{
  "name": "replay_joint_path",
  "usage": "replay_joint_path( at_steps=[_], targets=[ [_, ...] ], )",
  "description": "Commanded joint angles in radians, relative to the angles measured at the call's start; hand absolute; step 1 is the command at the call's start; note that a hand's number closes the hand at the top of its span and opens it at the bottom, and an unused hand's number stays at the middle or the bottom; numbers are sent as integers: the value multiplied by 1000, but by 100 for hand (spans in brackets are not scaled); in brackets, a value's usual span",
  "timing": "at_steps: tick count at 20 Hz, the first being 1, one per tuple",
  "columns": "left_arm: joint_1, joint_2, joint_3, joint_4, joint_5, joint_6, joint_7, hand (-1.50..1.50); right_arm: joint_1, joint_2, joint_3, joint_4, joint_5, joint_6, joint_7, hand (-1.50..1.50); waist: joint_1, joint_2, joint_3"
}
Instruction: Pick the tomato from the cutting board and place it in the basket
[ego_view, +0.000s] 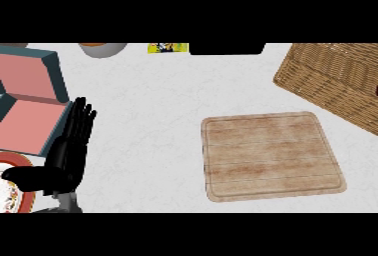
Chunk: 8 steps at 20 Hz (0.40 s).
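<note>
Looking down on a pale counter (148, 100). Far left: a teal tray (57, 70) with two pink compartments, cut off by the edge. Just below it, a slice of an orange-rimmed plate (29, 199), patterned inside, too cropped to tell any contents. Along the top edge, half out of view: a grey bowl (103, 48), a yellow packet (168, 47), a black block (227, 48), all well clear of the board.

Left hand (65, 155) low at the left, just beside the tray's right edge. Fingers straight and close together, pointing up the view; thumb out sideways over the plate's rim; holding nothing. Well apart from the board.

Centre-right: the cutting board (272, 156), square, wooden, grooved round the rim, lying flat, bare wood grain across the top. Upper right: the wicker basket (336, 75), set at an angle, near the board's far right corner but not touching, partly out of view. Mostly outer wall and rim on show, inside hardly visible. Between board and basket: bare counter only.

Tomato: not to be made out on the board or anywhere else; cannot tell where.
</note>
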Motion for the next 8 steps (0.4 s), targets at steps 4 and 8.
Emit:
replay_joint_path(
  at_steps=[4,8],
  targets=[
    [-6,11,1,-53,1,0,64,0,246,-39,-131,-297,-196,141,-35,-150,0,1,1],
    [-58,-6,2,17,-8,5,34,0,287,-51,-207,-365,-349,243,-80,-150,2,3,1]
  ],
)
